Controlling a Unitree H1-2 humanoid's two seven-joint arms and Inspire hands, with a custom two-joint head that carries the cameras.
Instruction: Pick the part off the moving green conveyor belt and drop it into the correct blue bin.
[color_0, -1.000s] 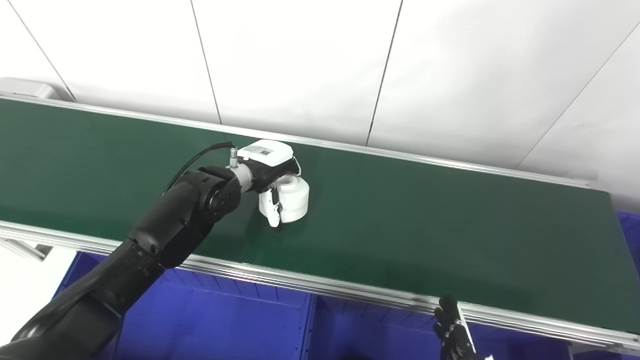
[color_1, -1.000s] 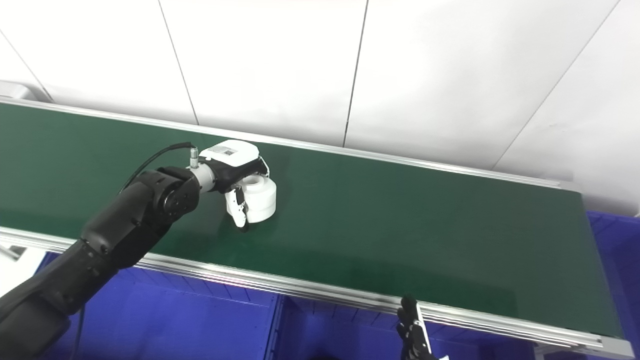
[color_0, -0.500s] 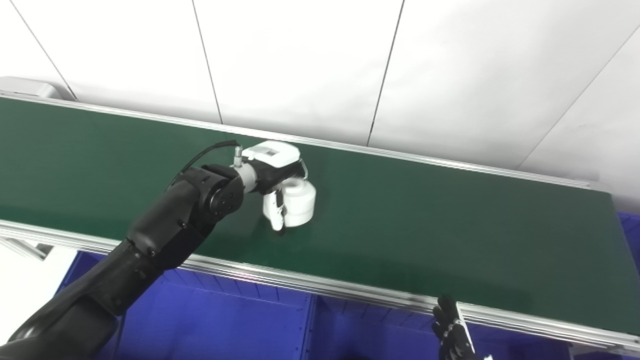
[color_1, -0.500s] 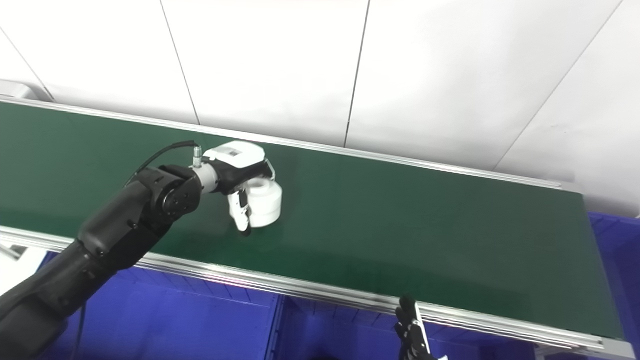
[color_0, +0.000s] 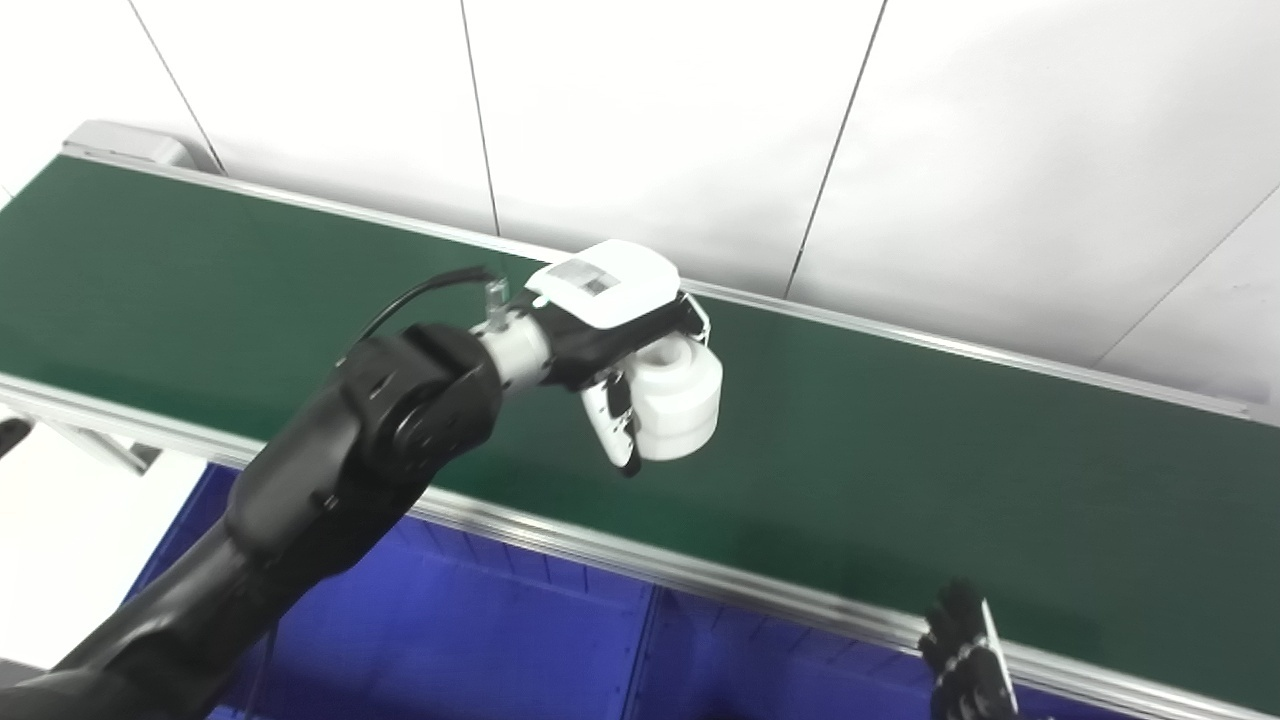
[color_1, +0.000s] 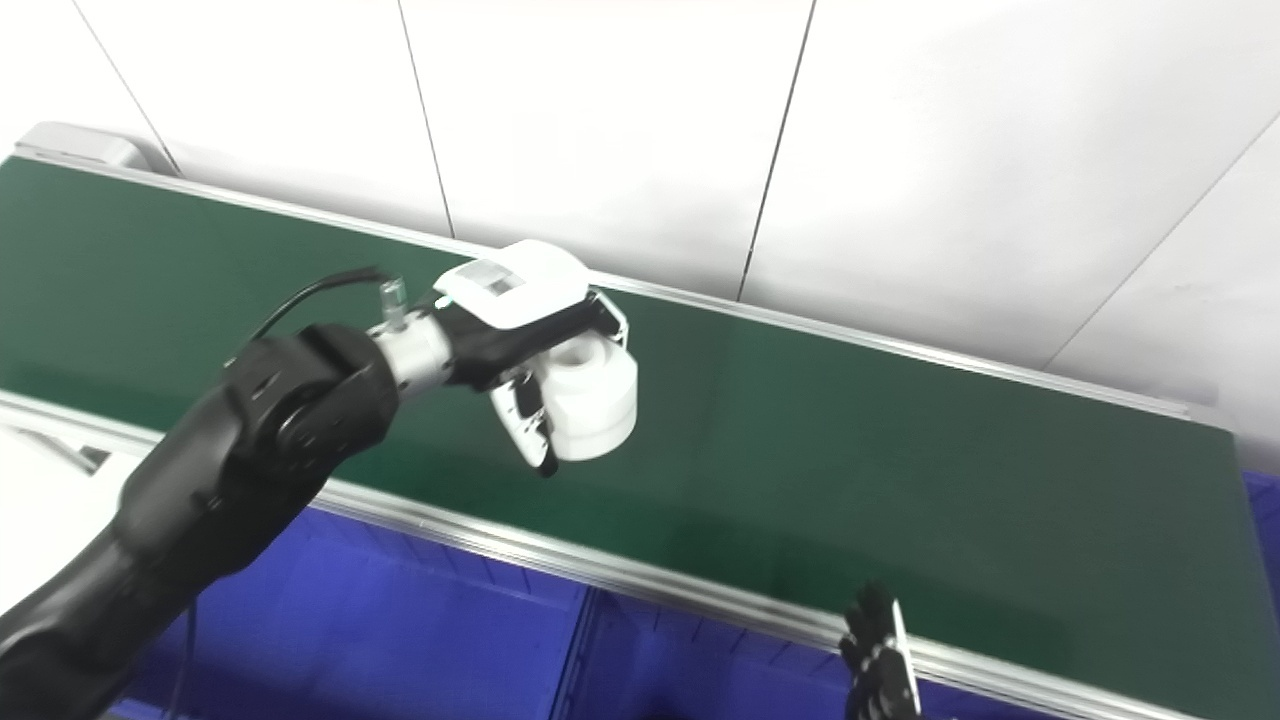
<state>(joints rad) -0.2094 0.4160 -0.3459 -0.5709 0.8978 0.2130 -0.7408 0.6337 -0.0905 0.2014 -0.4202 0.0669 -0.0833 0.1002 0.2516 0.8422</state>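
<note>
My left hand (color_0: 610, 330) is shut on a white cylindrical part (color_0: 680, 400), a stepped spool with a hole in its top. It holds the part upright and lifted above the green conveyor belt (color_0: 900, 450), over the belt's near half. The same part shows in the right eye view (color_1: 595, 400). The dark fingers of my right hand (color_0: 965, 660) show at the bottom right, across the belt's near rail; it looks open.
Blue bins (color_0: 480, 640) sit below the belt's near aluminium rail (color_0: 600, 545), with a divider between two of them. A white panelled wall stands behind the belt. White floor shows at the far left.
My left hand has lifted the white part off the belt and brought it nearer and higher. The camera has also shifted, so the whole scene sits differently. My right hand stays low.
</note>
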